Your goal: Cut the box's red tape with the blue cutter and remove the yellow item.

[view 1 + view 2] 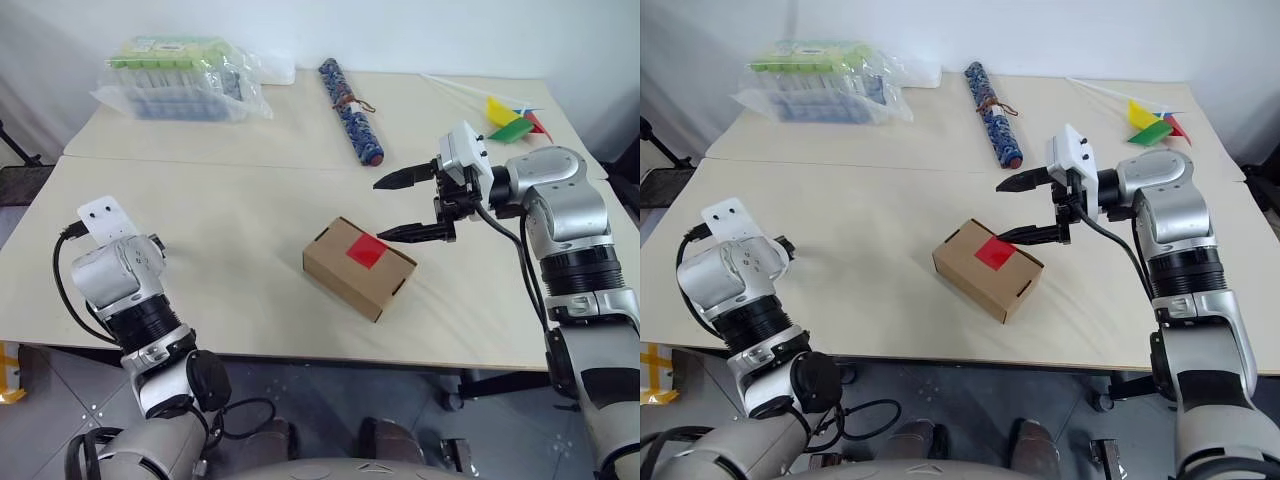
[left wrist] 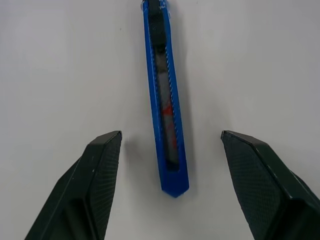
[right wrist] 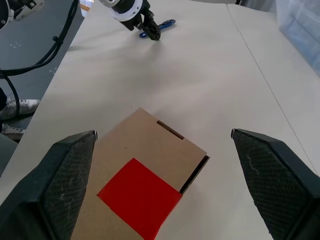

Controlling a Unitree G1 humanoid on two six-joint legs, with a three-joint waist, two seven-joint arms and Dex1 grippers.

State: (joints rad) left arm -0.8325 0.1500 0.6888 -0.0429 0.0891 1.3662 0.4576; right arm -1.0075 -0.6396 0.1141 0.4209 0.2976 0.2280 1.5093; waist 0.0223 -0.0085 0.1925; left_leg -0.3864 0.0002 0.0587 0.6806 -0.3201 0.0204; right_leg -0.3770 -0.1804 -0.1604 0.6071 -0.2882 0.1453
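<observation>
You're at the pickup step: L gripper (image 2: 167, 150) is spread wide, holding nothing, straddling the blue cutter (image 2: 165, 100) flat on the table (image 1: 250, 200) near its left edge. Next: lower, close on it. R gripper (image 1: 412, 205) gapes, unladen, over the box (image 1: 358, 267) w/ red tape (image 1: 366, 250), mid-table.

Showing matt brown corrugated cardboard on the box (image 1: 358, 268), with smooth red tape (image 1: 366, 250). Looking glossy plastic on the blue cutter (image 2: 165, 100), lying on a matt pale table (image 1: 230, 220).
</observation>
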